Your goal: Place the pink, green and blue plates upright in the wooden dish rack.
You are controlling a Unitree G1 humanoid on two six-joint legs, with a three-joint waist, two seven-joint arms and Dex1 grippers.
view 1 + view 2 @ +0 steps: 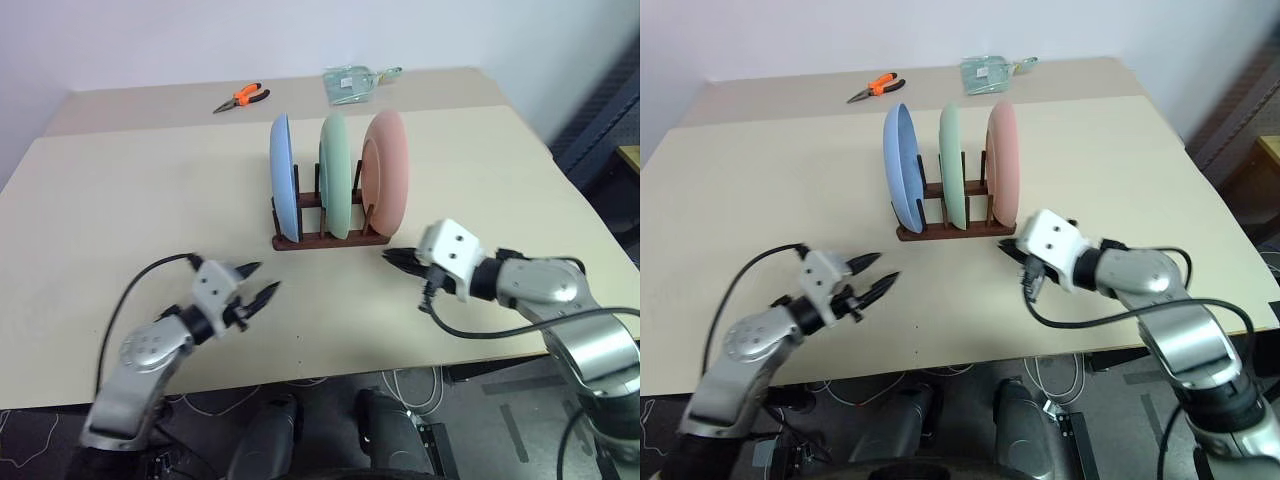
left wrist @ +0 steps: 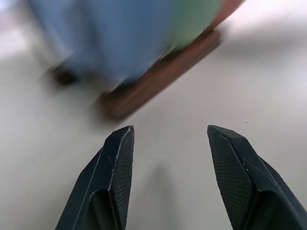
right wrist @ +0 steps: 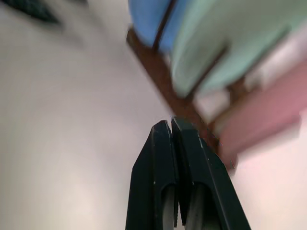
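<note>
The blue plate (image 1: 283, 178), the green plate (image 1: 334, 172) and the pink plate (image 1: 386, 170) stand upright side by side in the dark wooden dish rack (image 1: 330, 240) at the table's middle. My left gripper (image 1: 258, 288) hovers over the table in front of the rack and to its left, open and empty. My right gripper (image 1: 395, 257) sits just off the rack's front right corner, shut with nothing in it. In the right wrist view its fingers (image 3: 175, 158) point at the rack's base (image 3: 163, 81).
Orange-handled pliers (image 1: 241, 97) and a translucent green dustpan (image 1: 350, 83) lie at the far end of the tan table (image 1: 120, 200). The table's front edge runs nearer to me than both grippers.
</note>
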